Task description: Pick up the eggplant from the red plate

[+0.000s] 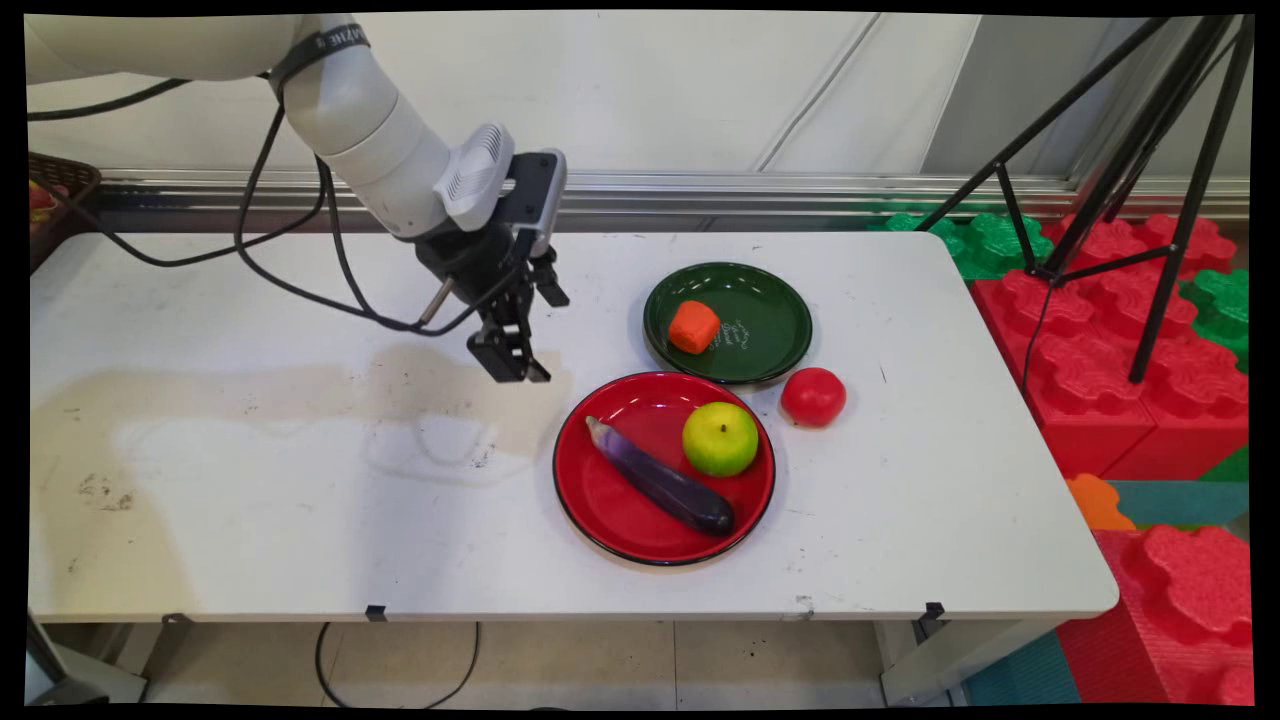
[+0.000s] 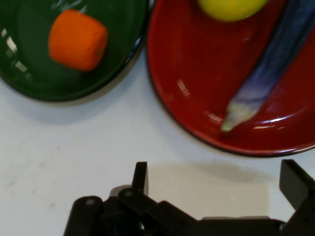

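Empty gripper [image 1: 512,362] beside the red plate [image 1: 610,500]
Fingers spread wide over bare table [image 1: 250,500]; eggplant [image 1: 662,477] and apple [image 1: 720,438] rest untouched on the plate.

Fixed overhead view facing wall, close hand view, both showing red plate [image 1: 600,490] [image 2: 197,98].

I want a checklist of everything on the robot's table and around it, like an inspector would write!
Surface: white table, stained and scuffed on its left half.
Things: red plate holds a purple eggplant and a green apple; green plate holds an orange block; red tomato sits on the table beside both plates.
Clutter: nothing seen.
Gripper: black gripper open, empty, above bare table left of the red plate.
Cables: black cables hang from the arm.
Surroundings: tripod, red and green foam blocks at the right; basket at the far left.
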`<state>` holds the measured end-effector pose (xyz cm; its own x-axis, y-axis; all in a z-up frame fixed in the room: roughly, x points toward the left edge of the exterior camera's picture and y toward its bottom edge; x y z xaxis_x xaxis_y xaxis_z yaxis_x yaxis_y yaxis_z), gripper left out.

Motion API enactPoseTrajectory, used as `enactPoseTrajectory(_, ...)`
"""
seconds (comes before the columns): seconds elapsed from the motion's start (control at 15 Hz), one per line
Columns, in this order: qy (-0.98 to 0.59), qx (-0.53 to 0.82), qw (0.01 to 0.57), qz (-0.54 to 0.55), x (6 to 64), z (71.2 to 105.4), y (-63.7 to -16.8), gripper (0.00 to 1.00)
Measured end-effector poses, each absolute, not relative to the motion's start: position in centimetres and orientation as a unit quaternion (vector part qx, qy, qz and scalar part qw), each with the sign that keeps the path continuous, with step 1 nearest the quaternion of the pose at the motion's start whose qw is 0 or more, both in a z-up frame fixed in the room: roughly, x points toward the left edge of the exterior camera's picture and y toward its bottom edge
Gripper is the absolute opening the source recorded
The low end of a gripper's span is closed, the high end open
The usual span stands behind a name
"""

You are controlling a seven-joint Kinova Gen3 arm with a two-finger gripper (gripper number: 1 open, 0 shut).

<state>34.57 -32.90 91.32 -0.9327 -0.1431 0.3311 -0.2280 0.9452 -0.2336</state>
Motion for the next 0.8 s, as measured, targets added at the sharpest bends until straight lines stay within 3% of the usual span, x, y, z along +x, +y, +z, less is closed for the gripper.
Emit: enactPoseTrajectory(0.8,-0.98,0.016,0.184,0.079,30.0,88.5,-30.6,1.0)
